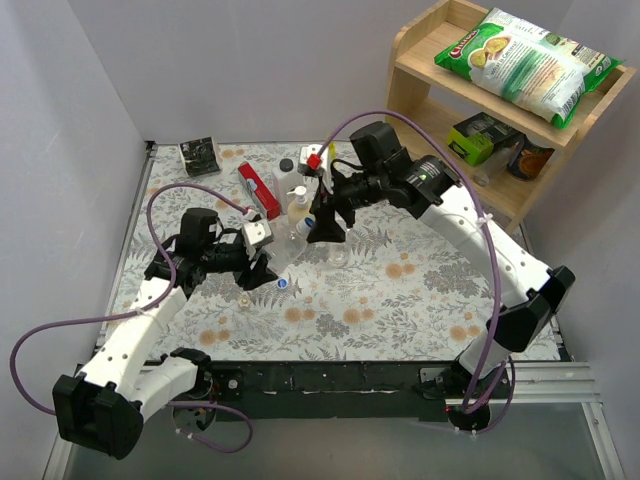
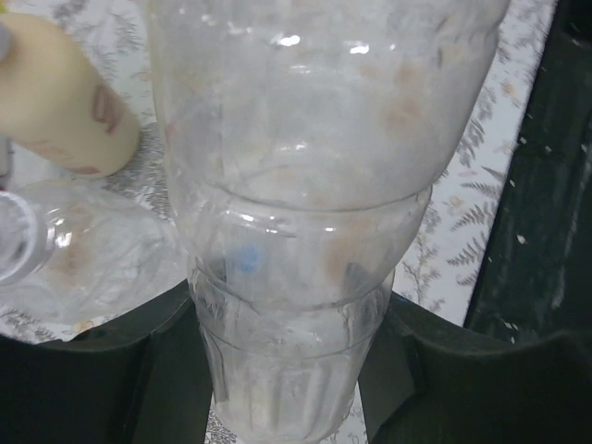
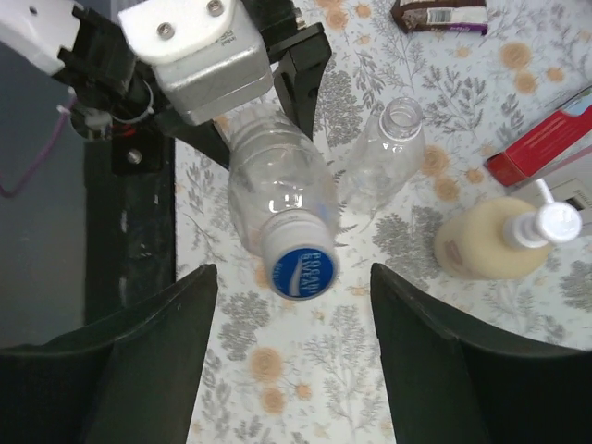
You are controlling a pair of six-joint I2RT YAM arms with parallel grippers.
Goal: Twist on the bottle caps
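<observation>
Robot lab cell: white partition walls (image 1: 250, 70) box in the floral-clothed surface (image 1: 420, 300), left arm (image 1: 135, 345) and right arm (image 1: 485, 232) bolted at its near edge, wooden prop shelf (image 1: 405, 70) at the far-right corner.

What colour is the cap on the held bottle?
The cap is blue with white writing; right wrist view.

Bright, even light with soft shadows; glare specks on the close, blurred bottle (image 2: 305, 139)

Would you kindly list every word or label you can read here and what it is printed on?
"POCARI SWEAT": on the blue cap of the capped clear bottle.
Green snack bag: print too small to read.
Brown packet and the label on the pump bottle: blurred, unreadable.
</observation>
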